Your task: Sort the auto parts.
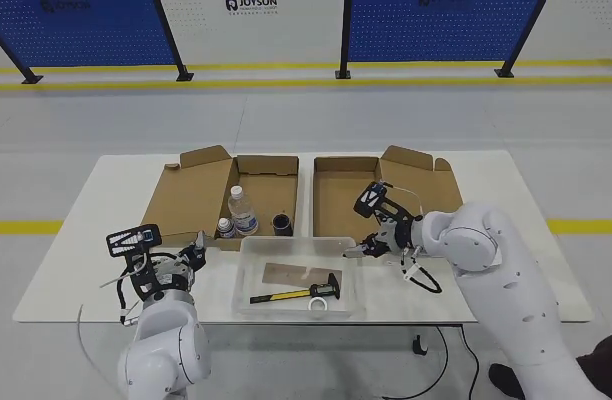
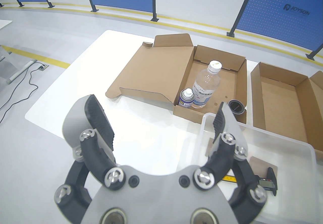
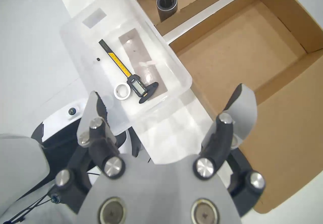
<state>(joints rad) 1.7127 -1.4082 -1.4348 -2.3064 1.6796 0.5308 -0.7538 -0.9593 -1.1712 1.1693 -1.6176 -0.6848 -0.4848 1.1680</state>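
- On the table (image 1: 96, 260), centre-front: clear plastic bin (image 1: 244, 280) w/ a digital caliper (image 3: 118, 63), a small metal ring (image 3: 122, 91) and a brown card (image 3: 136, 48) flat on its floor. Ring lies just beside caliper's display head; touching or not, can't tell.
- Behind bin: left cardboard box (image 1: 186, 200) holds a water bottle (image 1: 242, 210), spray can (image 1: 226, 228) and black cylindrical sleeve (image 1: 282, 223), all upright along its front wall. Right cardboard box (image 1: 331, 205) sits next to it, a thin strip of table btwn them.
- Left jaws: released, spread wide, nothing btwn them; above table just off bin's left end.
- Right jaws: released too, holding nothing; above table by bin's right end, near right box's front corner.
- Judgement: sort looks partway, w/ caliper + ring left to move out of bin.
- Risks:
  - Caliper is thin and lies flat, so jaws may scrape the bin floor or pinch only the slim beam, and it could pivot or slip out.
  - Ring is so close to caliper head that grabbing either may knock or drag the other.
  - Bin looks light, so a bump on its wall during descent could shove it toward the boxes.
  - Upright bottle + can are crowded at left box's front; a careless drop-off there could topple them.
  - Both arms flank the same bin, so reaching in together risks a clash.
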